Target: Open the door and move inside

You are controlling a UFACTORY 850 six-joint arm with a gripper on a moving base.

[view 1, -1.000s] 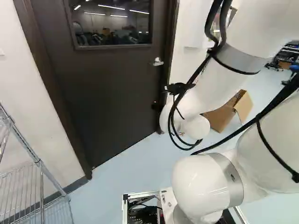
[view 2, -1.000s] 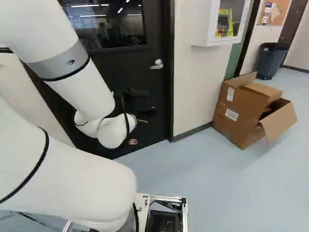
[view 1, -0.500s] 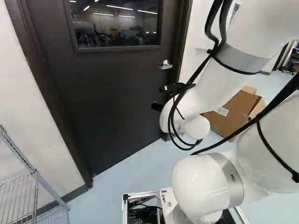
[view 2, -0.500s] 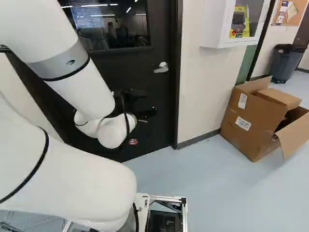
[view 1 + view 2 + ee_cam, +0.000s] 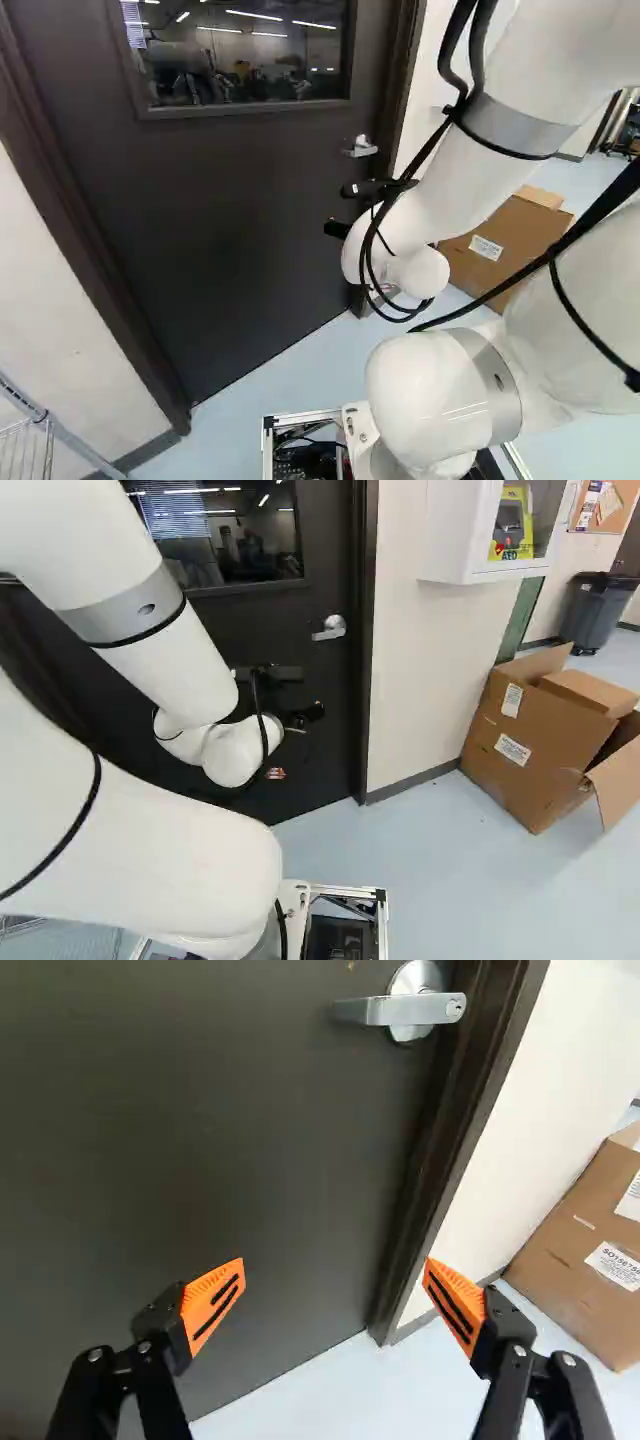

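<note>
Step in hand looks like the approach: the dark brown door with a glass window (image 5: 230,220) is shut, nothing gripped. Black two-fingered gripper with orange pads (image 5: 333,1305) is spread wide, nothing between its fingers but air. Silver metal lever handle (image 5: 405,1008) is on the door near the dark frame (image 5: 445,1150), ahead of the gripper and off to one side; in the right base view it sits above and right of the white arm's wrist (image 5: 235,750). Next move probably: raise the gripper level with the lever, close in, turn it, then push or pull; swing direction unclear. Risk: a finger hitting the frame.
</note>
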